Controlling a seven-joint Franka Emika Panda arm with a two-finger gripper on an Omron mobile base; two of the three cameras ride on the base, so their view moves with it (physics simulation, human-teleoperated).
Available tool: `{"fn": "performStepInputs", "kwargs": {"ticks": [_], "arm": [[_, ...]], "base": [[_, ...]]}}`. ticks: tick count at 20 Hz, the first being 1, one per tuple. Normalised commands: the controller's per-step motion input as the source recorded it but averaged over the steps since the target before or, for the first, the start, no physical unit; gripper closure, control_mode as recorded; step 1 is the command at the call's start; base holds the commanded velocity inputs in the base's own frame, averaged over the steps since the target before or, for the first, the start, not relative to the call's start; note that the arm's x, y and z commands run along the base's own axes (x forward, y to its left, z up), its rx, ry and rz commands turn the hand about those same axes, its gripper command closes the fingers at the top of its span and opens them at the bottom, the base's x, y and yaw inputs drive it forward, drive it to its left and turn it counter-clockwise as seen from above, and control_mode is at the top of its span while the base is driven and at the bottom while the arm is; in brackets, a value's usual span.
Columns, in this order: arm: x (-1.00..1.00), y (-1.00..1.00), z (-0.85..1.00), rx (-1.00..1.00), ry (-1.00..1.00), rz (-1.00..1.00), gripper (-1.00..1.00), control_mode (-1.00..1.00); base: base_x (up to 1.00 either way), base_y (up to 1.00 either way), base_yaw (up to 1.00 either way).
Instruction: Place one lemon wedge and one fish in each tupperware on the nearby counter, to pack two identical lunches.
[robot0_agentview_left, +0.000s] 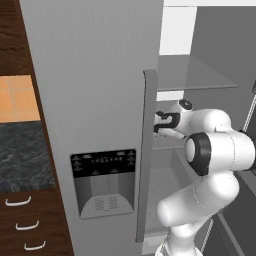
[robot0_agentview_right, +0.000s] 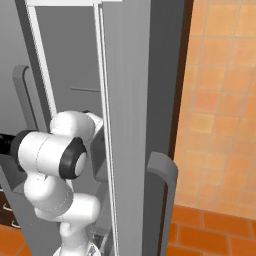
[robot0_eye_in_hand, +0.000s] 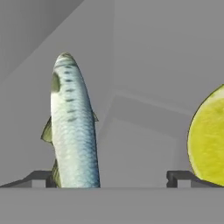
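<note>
Silver-blue and scaled, 1 fish (robot0_eye_in_hand: 72, 127) fills the left of the hand view on a grey fridge shelf (robot0_eye_in_hand: 140, 144), a lemon wedge (robot0_eye_in_hand: 208, 138) at the right edge. The gripper (robot0_eye_in_hand: 111, 179) reaches between them, jaws wide apart, gripping nothing. The fish appears to touch the left fingertip (robot0_eye_in_hand: 39, 178).

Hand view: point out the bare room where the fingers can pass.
Bare grey floor lies between the fish and the lemon wedge, running back to the rear wall. It is crowded at the left fingertip, by the fish's tail, and at the right one, by the lemon.
</note>
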Motion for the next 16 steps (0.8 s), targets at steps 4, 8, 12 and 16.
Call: {"fn": "performStepInputs", "kwargs": {"ticks": [4,8,12,16], "arm": [[0.17,0.01,-0.67,-0.04,-0.01,0.02,-1.0,-1.0],[-0.14,0.02,-0.84,-0.06,0.0,0.01,1.0,-1.0],[-0.72,0.01,-0.62,-0.02,0.0,0.01,1.0,-1.0],[-1.0,-0.07,-0.46,0.0,-0.04,0.0,1.0,-1.0]], "base": [[0.0,0.0,0.0],[0.0,0.0,0.0],[0.0,0.0,0.0],[0.0,0.0,0.0]]}}
